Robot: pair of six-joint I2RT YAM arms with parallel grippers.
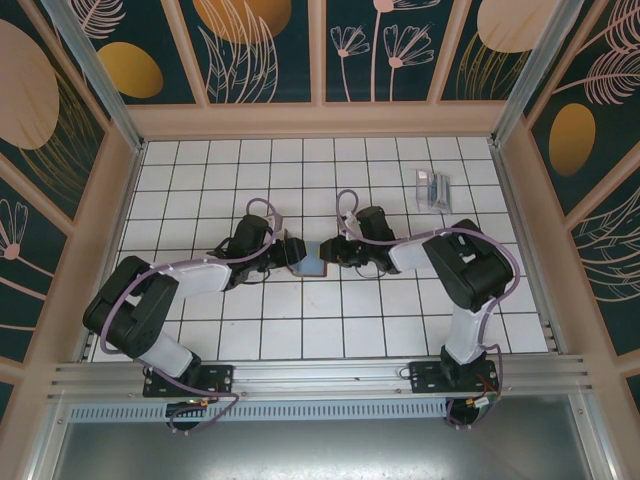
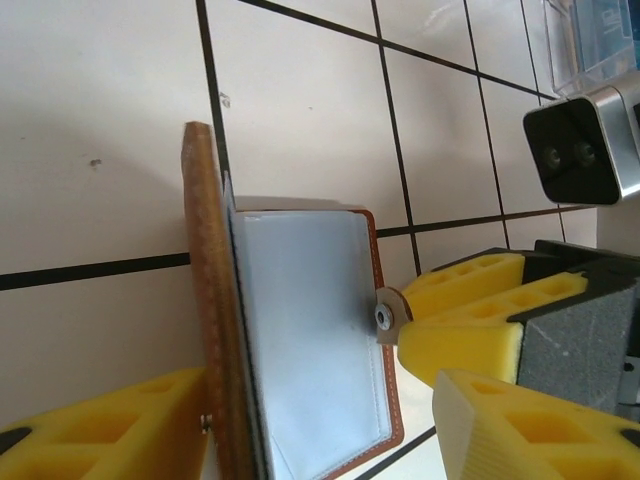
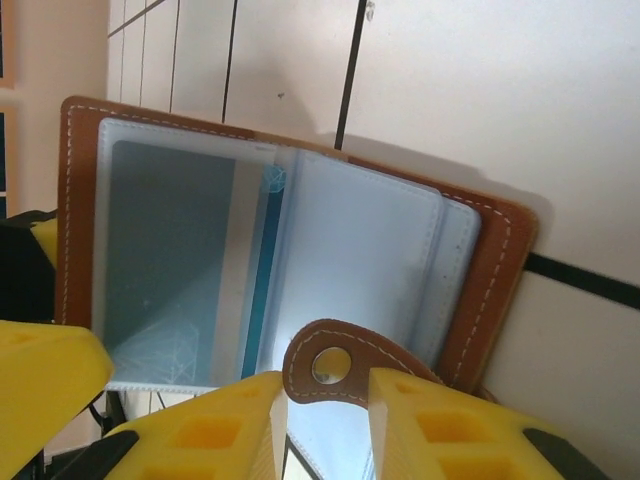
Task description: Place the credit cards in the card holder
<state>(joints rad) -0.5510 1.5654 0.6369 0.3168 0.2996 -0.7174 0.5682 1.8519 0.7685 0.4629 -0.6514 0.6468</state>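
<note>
**q:** where was the card holder (image 1: 308, 262), and how did it lie?

**a:** at the middle of the tiled table (image 1: 200, 190), between the two arms. it lay open. one cover was flat on the tiles and the other cover (image 2: 205, 300) stood nearly upright, so the blue-grey sleeves (image 2: 310, 330) were exposed.

**q:** why was the left gripper (image 2: 322, 400) set where it was?

**a:** its jaws stood well apart, straddling the near end of the holder, and clamped nothing. one finger (image 2: 110, 430) touched the outer face of the upright cover. this was most likely a prop to stop the holder folding shut.

**q:** and the right gripper (image 3: 328, 400)?

**a:** it met the holder from the opposite side. the snap tab (image 3: 370, 345) sat at the tips of its fingers (image 3: 200, 430), which showed a narrow gap. whether they pinched the tab or merely cradled it could not be told. a hold there would plausibly pin the flat cover down.

**q:** how far along was the task?

**a:** what looked like a striped card (image 3: 175, 250) showed through one sleeve in the right wrist view. the other credit cards (image 1: 432, 188) lay toward the far right of the table, well apart from the holder. the task was therefore judged partly done. one gripper would have to leave the holder to fetch the next card, and the holder might then fold shut.
</note>
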